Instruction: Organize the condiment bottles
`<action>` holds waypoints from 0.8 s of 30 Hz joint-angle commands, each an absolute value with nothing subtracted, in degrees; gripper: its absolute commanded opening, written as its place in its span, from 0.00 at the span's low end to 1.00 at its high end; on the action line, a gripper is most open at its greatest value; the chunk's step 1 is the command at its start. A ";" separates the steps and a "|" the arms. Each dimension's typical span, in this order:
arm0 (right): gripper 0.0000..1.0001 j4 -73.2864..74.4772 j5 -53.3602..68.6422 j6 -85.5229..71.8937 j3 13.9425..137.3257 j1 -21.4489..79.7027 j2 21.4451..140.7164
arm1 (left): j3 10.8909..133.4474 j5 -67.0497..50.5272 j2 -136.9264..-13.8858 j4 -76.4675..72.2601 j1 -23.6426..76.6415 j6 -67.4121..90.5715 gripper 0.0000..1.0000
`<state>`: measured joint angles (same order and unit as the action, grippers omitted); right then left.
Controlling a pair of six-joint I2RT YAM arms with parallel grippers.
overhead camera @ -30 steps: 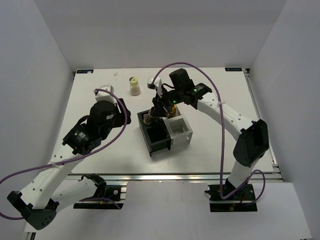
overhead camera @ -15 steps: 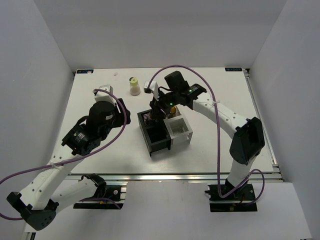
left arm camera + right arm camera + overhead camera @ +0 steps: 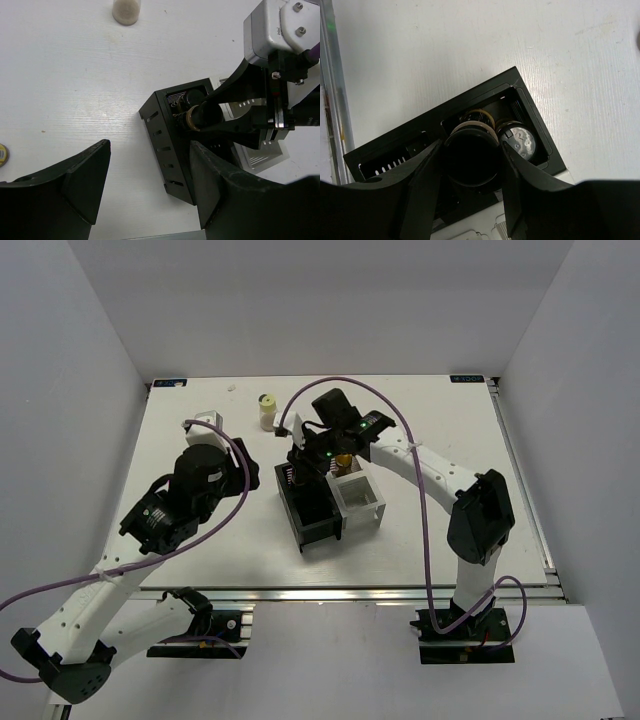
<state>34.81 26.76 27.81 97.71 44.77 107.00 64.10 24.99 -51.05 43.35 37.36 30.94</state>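
Note:
My right gripper (image 3: 471, 147) is shut on a dark brown bottle (image 3: 472, 156) by its black cap. It holds the bottle over the far cell of the black organizer (image 3: 385, 142). A second black-capped bottle (image 3: 520, 141) stands in that cell just beside it. The top view has this gripper (image 3: 305, 458) at the organizer's far end. An amber bottle (image 3: 343, 461) stands at the far end of the white organizer (image 3: 362, 500). The cream-white bottle (image 3: 267, 412) stands alone on the table behind. My left gripper (image 3: 150, 144) hangs open and empty, left of the black organizer (image 3: 167, 145).
The two organizers sit side by side mid-table, the black one on the left. A small round thing (image 3: 2, 154) lies on the table at the left edge of the left wrist view. The table's metal front rail (image 3: 350, 592) runs along the near side.
My right gripper has moved the dark bottle slightly leftward and down, still above the black organizer's far cell. This uncovers the amber bottle. The left arm has barely moved.

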 commanded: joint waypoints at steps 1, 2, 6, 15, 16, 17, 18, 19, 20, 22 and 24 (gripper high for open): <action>0.32 34.45 26.46 28.83 99.67 45.35 107.14 | 63.72 25.49 -50.45 43.24 37.44 31.20 0.74; 0.34 34.37 26.37 29.00 99.58 45.44 107.23 | 63.81 25.40 -50.62 43.16 37.44 31.11 0.75; 0.51 34.45 26.46 28.83 100.02 46.05 107.84 | 64.69 24.96 -51.50 43.15 37.44 30.67 0.76; 0.66 35.77 27.60 28.83 100.46 46.05 108.02 | 65.04 24.35 -51.68 43.07 37.44 30.67 0.80; 0.68 35.86 27.95 28.74 100.55 46.05 107.76 | 65.04 24.35 -51.77 42.98 37.44 30.67 0.81; 0.68 35.95 28.21 28.57 100.55 46.05 107.58 | 65.13 24.26 -51.85 42.98 37.44 30.76 0.81; 0.68 36.03 28.65 28.30 101.07 46.05 107.40 | 65.21 24.17 -51.77 42.89 37.44 30.76 0.81; 0.68 36.12 29.26 27.95 101.60 46.05 106.79 | 65.39 24.17 -51.77 42.98 37.44 30.76 0.81; 0.68 36.38 29.70 27.60 102.30 46.05 106.44 | 65.56 24.26 -51.77 43.33 37.44 30.85 0.81; 0.67 36.13 32.16 26.90 104.75 46.05 104.60 | 66.27 24.52 -51.77 44.20 37.35 31.29 0.77; 0.64 35.16 34.09 26.11 105.82 45.88 101.80 | 66.97 24.87 -51.59 44.91 37.44 31.81 0.59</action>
<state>36.71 29.36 27.70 101.45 45.82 107.90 64.34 24.62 -52.10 43.55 37.36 31.53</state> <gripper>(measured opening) 0.653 0.673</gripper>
